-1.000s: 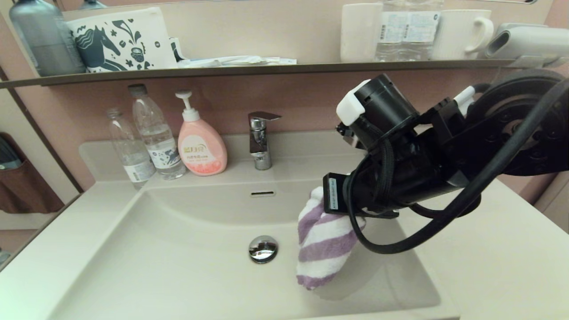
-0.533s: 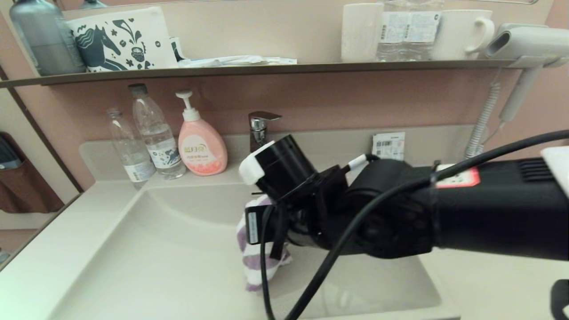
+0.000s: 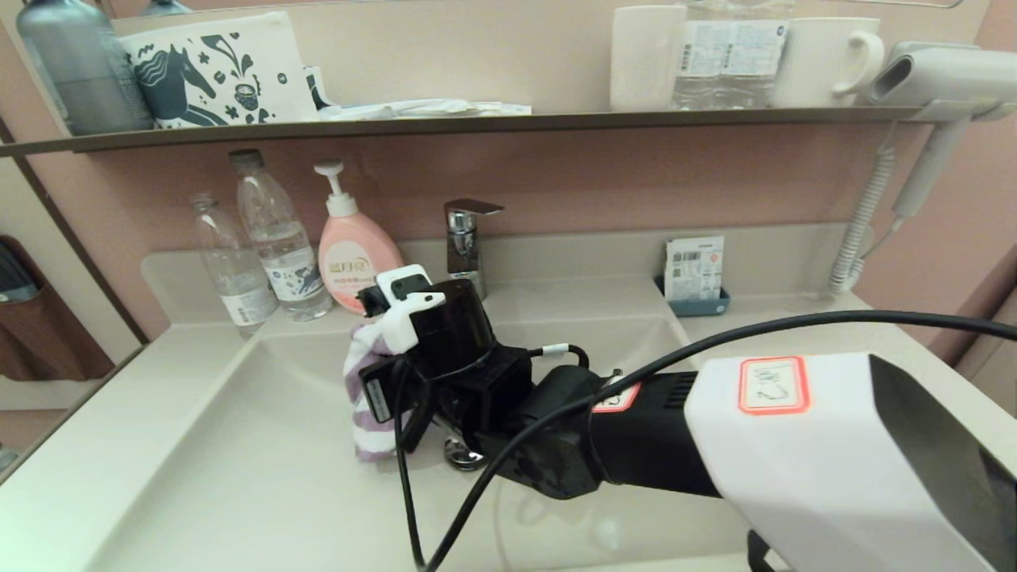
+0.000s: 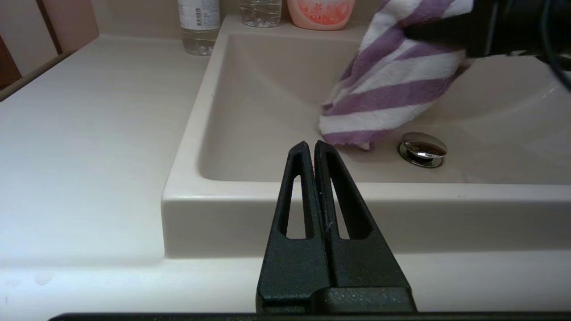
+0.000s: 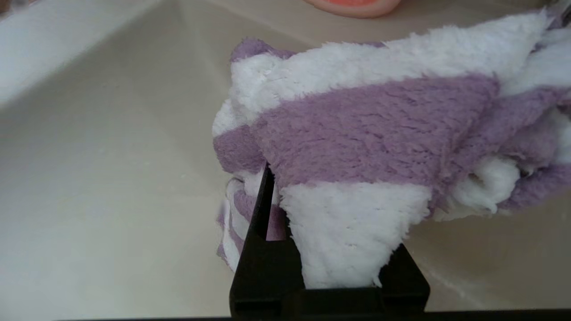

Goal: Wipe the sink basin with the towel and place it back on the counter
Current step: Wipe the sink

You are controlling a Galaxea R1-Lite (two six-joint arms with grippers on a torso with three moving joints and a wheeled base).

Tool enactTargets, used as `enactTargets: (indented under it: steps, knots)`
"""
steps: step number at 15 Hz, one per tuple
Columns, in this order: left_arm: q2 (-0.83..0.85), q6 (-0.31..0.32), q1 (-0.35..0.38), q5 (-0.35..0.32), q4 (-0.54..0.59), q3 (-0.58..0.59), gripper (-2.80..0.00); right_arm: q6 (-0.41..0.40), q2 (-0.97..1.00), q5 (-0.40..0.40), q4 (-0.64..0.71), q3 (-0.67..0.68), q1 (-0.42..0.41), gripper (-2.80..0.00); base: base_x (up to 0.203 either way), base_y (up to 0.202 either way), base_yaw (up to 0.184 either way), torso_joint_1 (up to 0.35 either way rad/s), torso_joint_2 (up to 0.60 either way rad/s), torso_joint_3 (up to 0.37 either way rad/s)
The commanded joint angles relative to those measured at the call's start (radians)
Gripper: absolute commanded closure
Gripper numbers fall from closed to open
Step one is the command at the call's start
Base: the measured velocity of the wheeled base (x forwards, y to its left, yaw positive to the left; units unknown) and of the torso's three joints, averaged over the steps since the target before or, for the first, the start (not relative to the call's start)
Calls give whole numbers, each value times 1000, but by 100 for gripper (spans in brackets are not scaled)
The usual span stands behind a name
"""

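Biggest worry here is the grip — the right tool (image 5: 330, 249) is clenched on just a bunched fold of the towel (image 3: 367, 397), and most of the cloth hangs loose below it, so a hard drag across the sink basin (image 3: 238, 477) could tug that fold out and leave the towel sitting in the bowl. The loose end dangles right next to the chrome drain plug (image 4: 422, 149) too, and I reckon it could snag on that raised lip. Another risk: the arm reaches low across the basin with its cable (image 3: 508, 469) looping down, close to the faucet (image 3: 465, 246) and the pink soap bottle (image 3: 357, 266) behind, so a wide swing might clip them. Material-wise the towel is fluffy terry with broad purple and white stripes, soft and floppy, while the basin is smooth, glossy cream with sloping walls — slick stuff, low friction. The left tool (image 4: 311, 147) sits pinched together and empty, parked at the front edge of the table (image 4: 89, 133).
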Motion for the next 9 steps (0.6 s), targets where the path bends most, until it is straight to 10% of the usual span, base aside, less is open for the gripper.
enactTargets:
  steps: [1, 9]
  knots:
    - [1, -1, 0, 1, -1, 0, 0, -61, 76, 14, -9, -22, -12, 0, 0, 0, 0, 0, 0, 0]
    - [1, -1, 0, 0, -1, 0, 0, -170, 117, 18, -11, -32, -90, 0, 0, 0, 0, 0, 0, 0]
